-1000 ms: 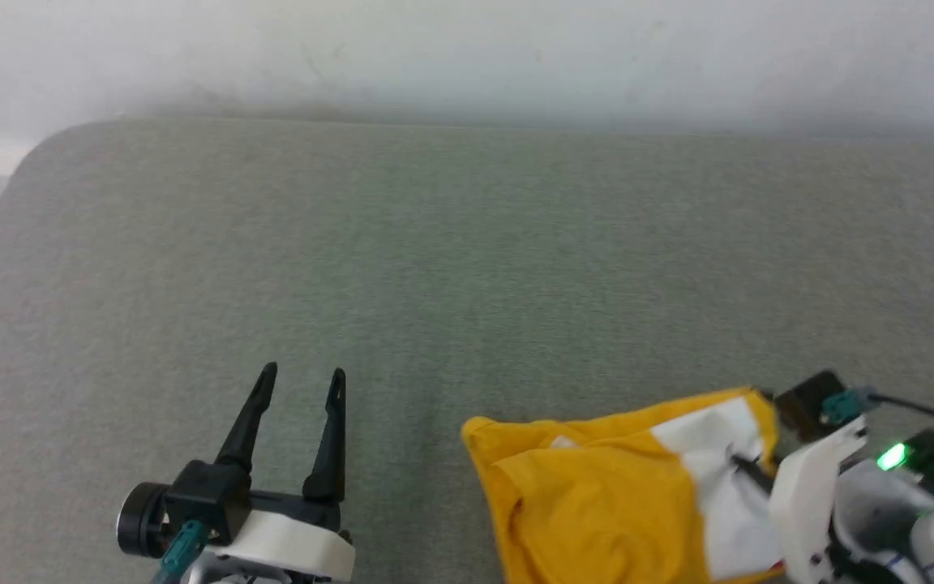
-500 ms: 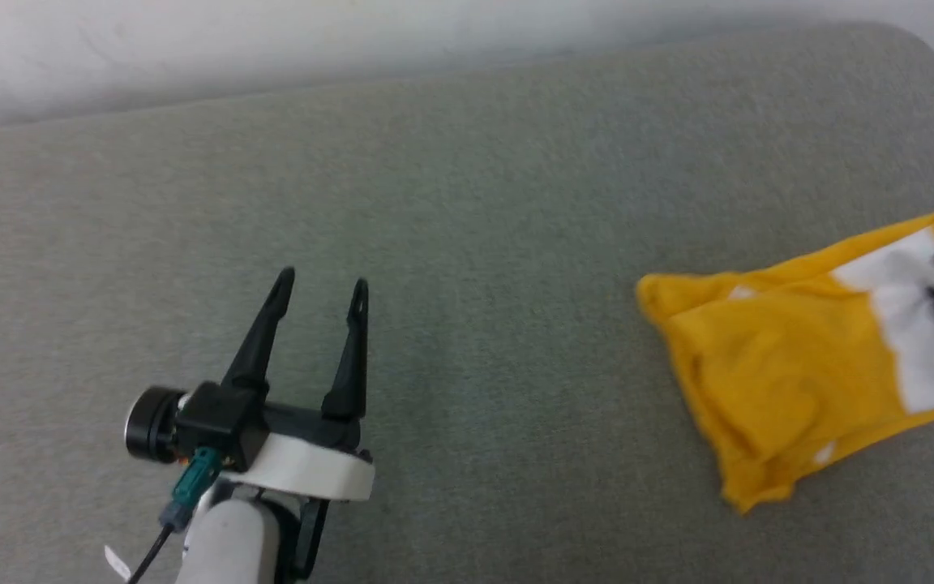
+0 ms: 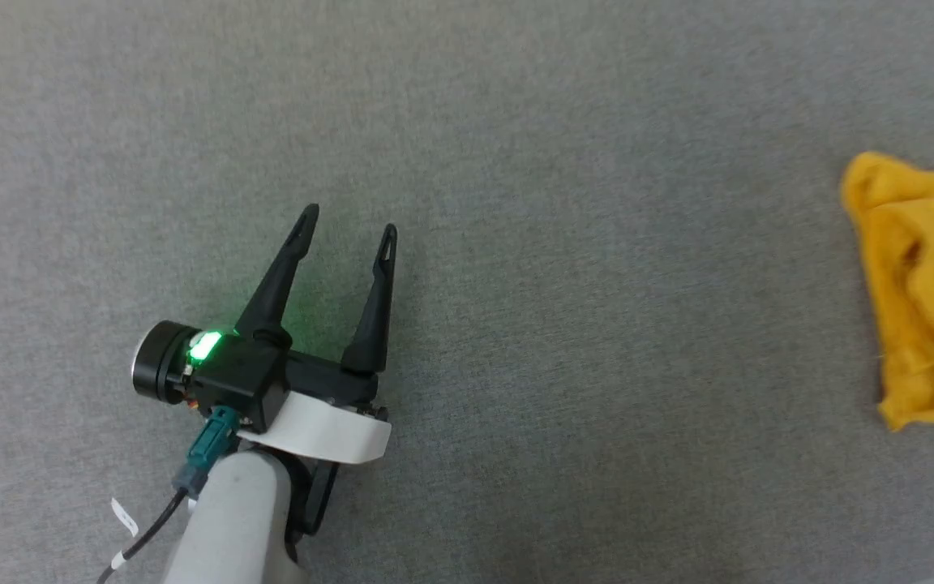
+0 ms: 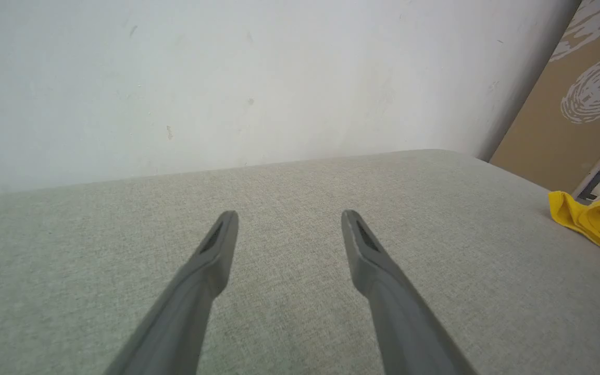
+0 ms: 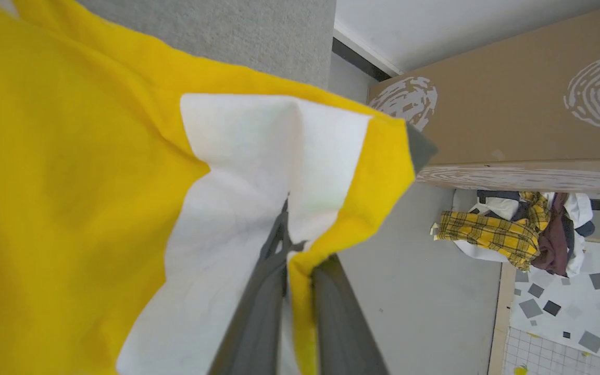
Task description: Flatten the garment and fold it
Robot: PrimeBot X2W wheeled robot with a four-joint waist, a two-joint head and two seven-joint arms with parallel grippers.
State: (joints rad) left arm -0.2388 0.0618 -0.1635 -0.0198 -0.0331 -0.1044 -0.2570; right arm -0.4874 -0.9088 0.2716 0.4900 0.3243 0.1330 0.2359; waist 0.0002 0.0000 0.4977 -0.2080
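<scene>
left gripper [image 3: 349, 221] hovers over the grey padded surface [image 3: 556, 162], lower left of centre in the head view. fingers are spread wide with nothing between them and nothing touching them. the left wrist view confirms it: both fingers [image 4: 211, 260] are splayed, with bare grey fabric in the gap. green light [image 3: 206, 346] is lit on the wrist housing, with a teal connector [image 3: 209, 438] and cable just below it.

the garment [image 3: 921, 284] is at the far right edge of the head view, cut off by the frame. it's bunched and creased, not flat, lying on the grey surface and well apart from the left gripper. from the left wrist cam, a yellow corner of the garment [image 4: 599, 221] sits at the right, near the surface's edge.

right gripper [image 5: 297, 250]: in its own cam the fingers are nearly together, pinching a fold of the garment [image 5: 71, 182] right where a white patch [image 5: 248, 156] meets the yellow. the fingertips are buried in cloth, so i can't tell how deep the bite goes. fabric spreads away from the fingers to the left and fills most of that view, with a strip of grey surface above it.

background: pale wall [image 4: 227, 78] behind the surface, and a brown board with pale swirl prints [image 5: 513, 114] off to the side. a heap of clothes [image 5: 513, 234] with a yellow plaid piece on top lies on the floor below the board.
</scene>
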